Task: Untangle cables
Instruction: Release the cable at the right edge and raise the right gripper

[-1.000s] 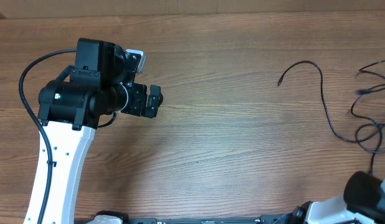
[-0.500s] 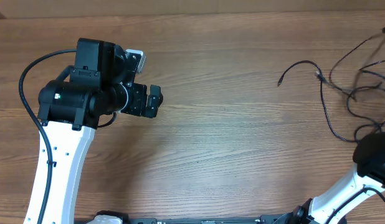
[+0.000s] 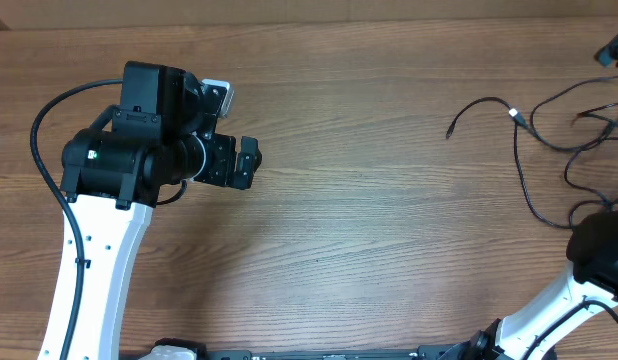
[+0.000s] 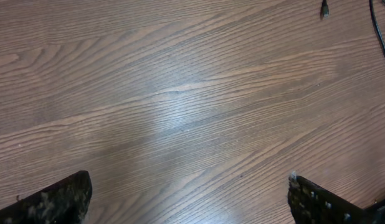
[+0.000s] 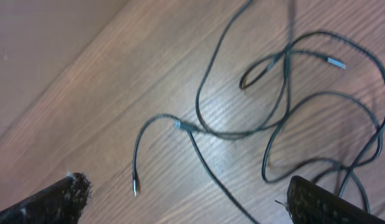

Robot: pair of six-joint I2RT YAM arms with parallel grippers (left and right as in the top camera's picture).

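Observation:
The cables [image 3: 564,150] lie as loose thin black strands on the right side of the wooden table [image 3: 389,220]. One silver-tipped end [image 3: 512,117] points left, and another plug end [image 3: 449,132] lies beside it. In the right wrist view the cables [image 5: 273,130] cross each other under my right gripper [image 5: 189,208], which is open and holds nothing. A silver tip [image 5: 135,185] lies on the table far below its fingers [image 5: 61,199]. My left gripper [image 3: 251,163] is open over bare wood, far to the left of the cables. The left wrist view has one plug end [image 4: 325,9] at its top right.
The right arm [image 3: 599,250] stands at the table's lower right, over the cable strands. The right gripper's fingertips show at the upper right edge. The left arm's white link [image 3: 89,270] runs down the left side.
The right gripper opened from shut and came down. The cable strands shifted and spread up and to the left. The left arm stayed still.

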